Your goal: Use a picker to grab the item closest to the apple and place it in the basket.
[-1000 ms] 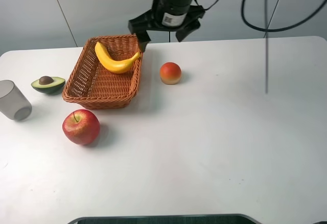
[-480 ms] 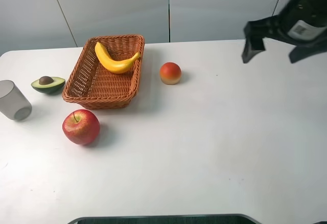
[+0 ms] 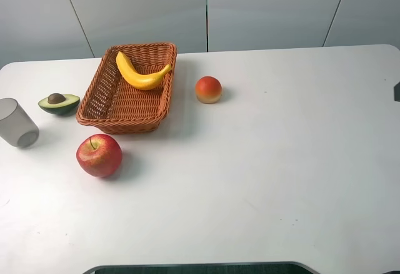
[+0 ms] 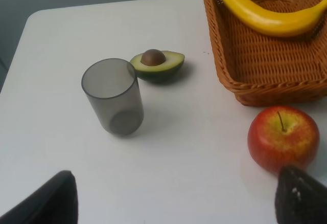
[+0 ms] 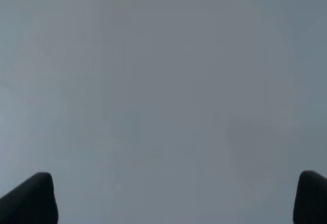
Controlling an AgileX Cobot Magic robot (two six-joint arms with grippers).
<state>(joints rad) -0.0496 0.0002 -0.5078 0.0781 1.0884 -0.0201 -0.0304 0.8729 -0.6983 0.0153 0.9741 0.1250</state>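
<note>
A red apple (image 3: pixel 99 154) sits on the white table in front of the wicker basket (image 3: pixel 125 126). A yellow banana (image 3: pixel 140 74) lies inside the basket. An avocado half (image 3: pixel 59 102) rests left of the basket. In the left wrist view my left gripper (image 4: pixel 176 203) is open, and its fingertips (image 4: pixel 299 196) frame the apple (image 4: pixel 283 138), the avocado half (image 4: pixel 156 64) and the basket (image 4: pixel 265 93) from above. My right gripper (image 5: pixel 168 203) is open with nothing between its fingers, and faces a plain grey surface. Neither gripper shows in the exterior view.
A smoky grey plastic cup (image 3: pixel 15 122) stands at the table's left edge, near the avocado (image 4: pixel 113 96). An orange-red round fruit (image 3: pixel 208 89) lies right of the basket. A dark sliver (image 3: pixel 397 91) shows at the far right edge.
The right arm, which hung over the basket's far right corner, swung to the right and left the exterior view. The banana and the other fruit have not moved.
</note>
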